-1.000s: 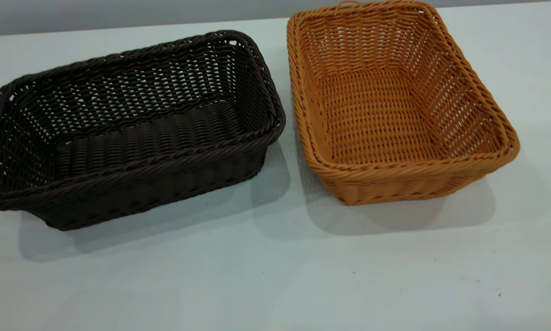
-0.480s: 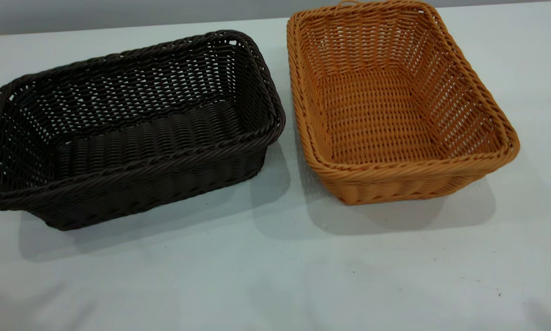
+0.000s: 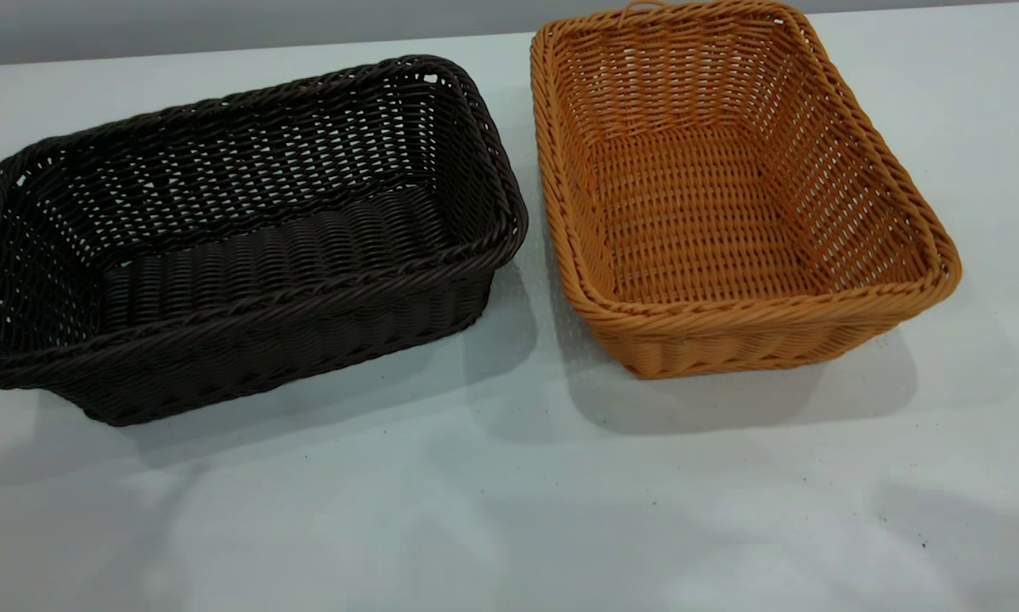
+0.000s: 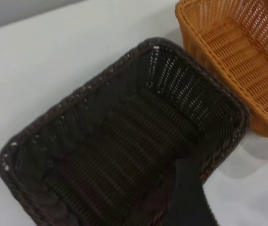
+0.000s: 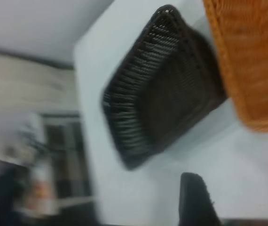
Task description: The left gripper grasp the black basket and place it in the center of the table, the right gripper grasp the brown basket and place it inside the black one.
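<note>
Left gripper (image 4: 186,197): only one dark finger shows in the wrist view, hanging above the black basket (image 3: 237,238) near one long rim; can't tell if jaws are open or closed. Right gripper (image 5: 197,200): also just one dark finger in view, over bare table (image 3: 509,527), w/ both baskets beyond it; jaw state can't tell either. Neither gripper shows in the exterior view. Black basket sits upright at table left, angled; brown basket (image 3: 730,187) upright just beside it at right, rims near but apart, small loop at its far short end. Nothing grasped or moved yet, so task is at the approach. Handling, as a guess: both look light, woven, fairly stiff w/ some give, not fragile; the braided rim is the obvious hold, one finger inside and one outside a long wall near mid-span, so it lifts level w/o swinging. Vs 0.5 s ago: baskets unmoved; soft shadows along the near table edge, left and right, have spread further in, so arms probably closing in.
</note>
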Available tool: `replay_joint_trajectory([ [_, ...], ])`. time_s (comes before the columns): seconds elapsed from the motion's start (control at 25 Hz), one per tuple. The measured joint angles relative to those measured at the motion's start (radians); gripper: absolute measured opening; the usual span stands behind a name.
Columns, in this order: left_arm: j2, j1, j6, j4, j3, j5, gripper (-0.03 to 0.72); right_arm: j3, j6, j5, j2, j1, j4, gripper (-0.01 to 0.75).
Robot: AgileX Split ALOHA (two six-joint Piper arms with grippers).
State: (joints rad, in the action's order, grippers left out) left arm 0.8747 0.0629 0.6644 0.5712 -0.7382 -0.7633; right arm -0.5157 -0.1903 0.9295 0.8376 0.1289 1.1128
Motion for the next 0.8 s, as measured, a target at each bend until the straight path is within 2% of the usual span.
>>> replay_joint_trajectory([
  [0.08, 0.001, 0.000, 0.023, 0.000, 0.000, 0.002, 0.418, 0.000, 0.054, -0.005, 0.072, -0.002, 0.058, 0.382],
  [0.2, -0.001, 0.000, 0.025, 0.001, 0.000, 0.024, 0.418, 0.000, 0.147, -0.032, 0.176, -0.046, 0.125, 0.382],
  [0.32, -0.001, 0.000, 0.018, 0.002, 0.000, 0.024, 0.418, 0.000, 0.255, -0.098, 0.272, -0.127, 0.145, 0.382],
  [0.56, -0.001, 0.000, 0.018, 0.007, 0.000, 0.024, 0.418, 0.000, 0.449, -0.307, 0.430, -0.329, 0.201, 0.382],
  [0.68, -0.001, 0.000, 0.018, 0.034, 0.000, 0.022, 0.418, 0.000, 0.471, -0.385, 0.508, -0.417, 0.284, 0.382],
  [0.8, -0.001, 0.000, 0.018, 0.052, 0.000, 0.019, 0.418, 0.000, 0.432, -0.397, 0.581, -0.460, 0.334, 0.382],
])
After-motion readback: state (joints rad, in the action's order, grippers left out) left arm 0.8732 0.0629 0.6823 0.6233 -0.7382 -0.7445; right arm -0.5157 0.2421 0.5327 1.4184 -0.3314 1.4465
